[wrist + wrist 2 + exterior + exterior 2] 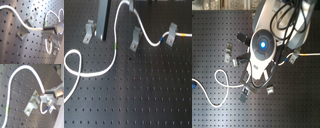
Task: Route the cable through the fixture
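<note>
We log the cable (139,25) lying on the black perforated counter (139,95): in the first exterior view it comes down from the top edge, curves between the middle fixture clip (135,39) and the clip (170,36) toward the first exterior view's right, and a yellow-and-blue banded stretch (184,35) runs off past that clip. A second run of the same cord drops past a small green mark (116,45), bends toward the first exterior view's left and closes into a loop (75,62). A third clip (90,31) stands apart, near the first exterior view's upper left, beside a dark bar. In the second exterior view the arm (264,45) covers the centre of the counter; we see the loop and a blue end (196,84) at the second exterior view's left. In both wrist views the jaws are clamped on the cable (32,29), the gripper (51,29) holding it just beside a metal clip (32,102), with the cord arching away over the holes.
</note>
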